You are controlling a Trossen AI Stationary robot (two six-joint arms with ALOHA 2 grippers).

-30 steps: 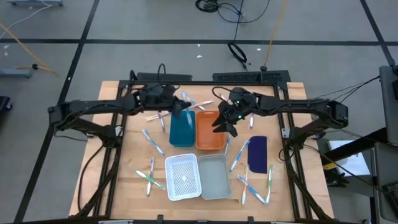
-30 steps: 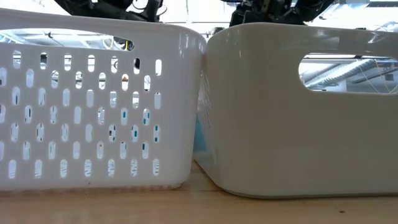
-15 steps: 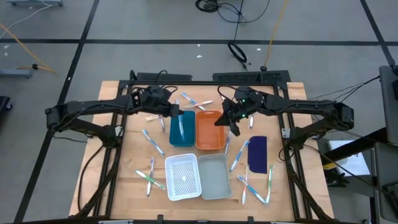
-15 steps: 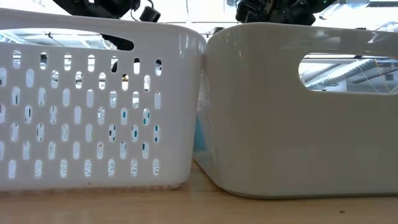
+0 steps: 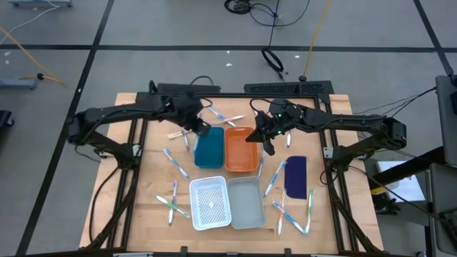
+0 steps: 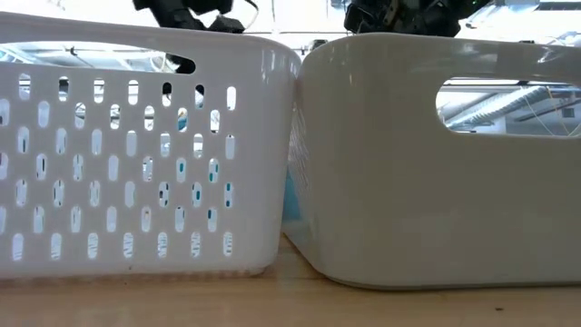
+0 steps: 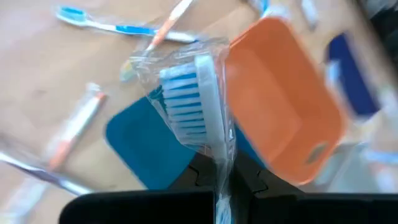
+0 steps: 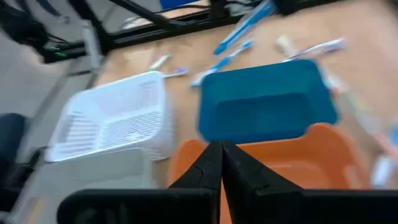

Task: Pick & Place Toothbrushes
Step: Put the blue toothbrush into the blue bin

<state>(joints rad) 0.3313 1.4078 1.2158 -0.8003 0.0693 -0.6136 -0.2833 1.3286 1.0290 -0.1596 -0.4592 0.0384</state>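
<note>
Flanking orange tray (image 5: 242,149): teal tray (image 5: 208,150)

The bench (image 5: 150,214) is pale, matt wood with a visible grain. The perforated white basket (image 6: 136,145) and the plain white bin (image 6: 427,182) are smooth, faintly glossy plastic. The teal tray (image 5: 208,151) and orange tray (image 5: 241,151) look like matt plastic. The toothbrush (image 7: 196,93) in the left claw (image 7: 222,180) is wrapped in crinkled, shiny clear film.
</note>
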